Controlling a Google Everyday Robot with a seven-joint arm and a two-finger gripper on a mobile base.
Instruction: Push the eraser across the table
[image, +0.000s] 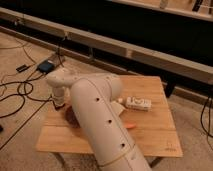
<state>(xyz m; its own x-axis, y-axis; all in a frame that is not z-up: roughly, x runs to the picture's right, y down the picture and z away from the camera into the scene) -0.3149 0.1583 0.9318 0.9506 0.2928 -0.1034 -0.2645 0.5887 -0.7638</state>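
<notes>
The pale wooden table stands in the middle of the view. My white arm reaches from the bottom centre up and to the left across it. My gripper points down at the table's left edge, beside the dark maroon bowl, which the arm mostly covers. A small dark patch sits under the gripper; I cannot tell whether it is the eraser. A pale block that may be the eraser shows partly beside the arm, just left of the white box.
A white oblong box lies right of the arm near the table's middle. A small orange object lies by the arm. Black cables and a dark box are on the floor to the left. A long dark bench runs behind.
</notes>
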